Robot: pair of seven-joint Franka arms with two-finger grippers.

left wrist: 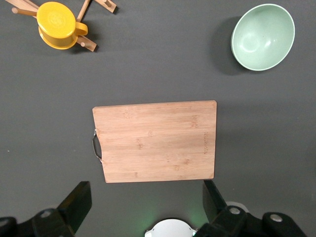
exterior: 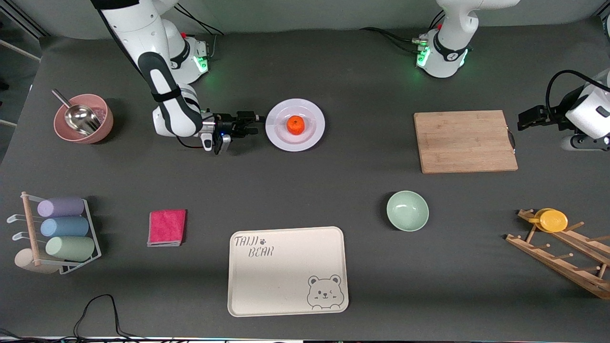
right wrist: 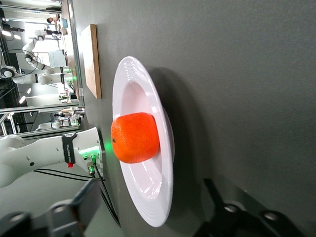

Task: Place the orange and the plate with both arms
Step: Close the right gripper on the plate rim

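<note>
The right gripper (exterior: 258, 119) is held low at the rim of the plate (exterior: 311, 137), its fingers (right wrist: 81, 207) spread on either side of the rim, not closed on it. The orange (exterior: 296, 125) is seen in the plate's middle, just ahead of this gripper. The left gripper (left wrist: 145, 200) is kept open, waiting over the cutting board (exterior: 464, 141).

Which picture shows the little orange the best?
The right wrist view: the orange shows close up, sitting on the plate. The front view shows it small but whole on the plate's middle. The left wrist view misses it, showing the cutting board, the green bowl and the yellow cup on the rack.
</note>
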